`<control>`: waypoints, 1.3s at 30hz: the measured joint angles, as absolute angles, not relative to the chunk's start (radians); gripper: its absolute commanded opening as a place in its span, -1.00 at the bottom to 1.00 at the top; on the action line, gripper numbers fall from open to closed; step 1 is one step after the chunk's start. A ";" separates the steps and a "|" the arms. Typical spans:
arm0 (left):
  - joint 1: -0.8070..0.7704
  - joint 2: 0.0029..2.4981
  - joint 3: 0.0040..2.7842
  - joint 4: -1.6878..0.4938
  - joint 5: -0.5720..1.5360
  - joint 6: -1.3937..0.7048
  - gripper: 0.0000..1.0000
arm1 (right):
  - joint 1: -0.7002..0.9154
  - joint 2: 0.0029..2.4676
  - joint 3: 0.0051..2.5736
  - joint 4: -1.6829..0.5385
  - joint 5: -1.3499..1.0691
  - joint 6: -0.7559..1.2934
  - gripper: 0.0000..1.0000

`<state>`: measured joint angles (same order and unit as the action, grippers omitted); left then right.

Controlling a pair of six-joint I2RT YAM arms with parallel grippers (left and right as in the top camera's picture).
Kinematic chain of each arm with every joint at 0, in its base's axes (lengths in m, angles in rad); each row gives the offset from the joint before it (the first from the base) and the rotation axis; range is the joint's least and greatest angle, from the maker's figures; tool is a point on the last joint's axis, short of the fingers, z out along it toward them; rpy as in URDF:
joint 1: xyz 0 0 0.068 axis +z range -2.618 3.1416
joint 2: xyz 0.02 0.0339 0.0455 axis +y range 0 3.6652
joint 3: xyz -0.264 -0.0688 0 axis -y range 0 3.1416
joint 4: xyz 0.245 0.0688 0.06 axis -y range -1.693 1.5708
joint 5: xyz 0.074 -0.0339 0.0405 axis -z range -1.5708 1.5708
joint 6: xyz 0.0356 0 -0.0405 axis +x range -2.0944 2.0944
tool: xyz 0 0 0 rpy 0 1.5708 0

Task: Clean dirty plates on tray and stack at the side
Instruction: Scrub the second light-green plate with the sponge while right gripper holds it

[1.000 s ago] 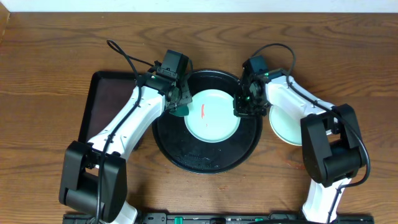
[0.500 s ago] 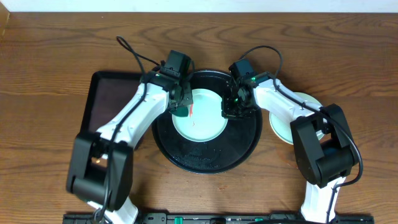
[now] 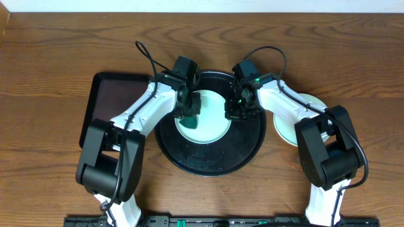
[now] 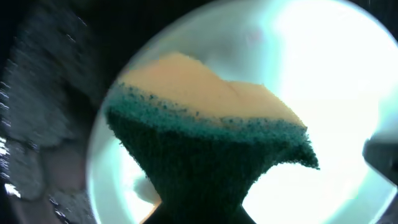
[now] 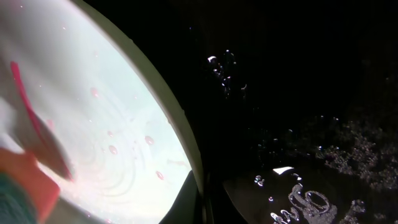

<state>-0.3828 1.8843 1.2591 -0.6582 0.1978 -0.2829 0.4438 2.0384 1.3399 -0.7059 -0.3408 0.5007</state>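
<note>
A pale mint-green plate (image 3: 211,126) lies in the upper half of the round black tray (image 3: 208,161). My left gripper (image 3: 188,112) is shut on a green and yellow sponge (image 4: 211,143) and presses it on the plate's left part (image 4: 336,81). My right gripper (image 3: 235,112) is shut on the plate's right rim (image 5: 186,149), one finger above and one below. A red smear (image 5: 25,93) shows on the plate in the right wrist view, beside the sponge (image 5: 15,193). Another mint plate (image 3: 306,126) rests on the table right of the tray, partly under my right arm.
A dark rectangular tray (image 3: 107,101) lies on the table left of the round tray, under my left arm. The round tray's surface (image 5: 298,93) is wet with droplets. Bare wooden table (image 3: 50,63) surrounds both trays.
My left gripper has moved the sponge right onto the plate, beside the red smear. My right gripper slid the plate left a little, then held still.
</note>
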 measured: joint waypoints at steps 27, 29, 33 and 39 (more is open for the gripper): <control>-0.418 1.946 1.265 -0.453 -0.049 -0.260 -0.85 | 0.444 2.038 1.340 -0.702 -0.344 0.501 -0.98; -0.418 1.946 1.267 -0.501 -0.017 -0.228 -0.85 | 0.444 2.038 1.340 -0.702 -0.345 0.501 -0.98; -0.414 1.946 1.271 -0.588 0.083 -0.151 -0.85 | 0.444 2.038 1.340 -0.701 -0.345 0.500 -0.97; -0.413 1.946 1.272 -0.674 0.281 0.005 -0.85 | 0.444 2.038 1.340 -0.701 -0.345 0.500 -0.97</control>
<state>-0.4133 1.9465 1.2720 -0.6743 0.2810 0.0048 0.4438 2.0384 1.3399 -0.7013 -0.3450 0.5003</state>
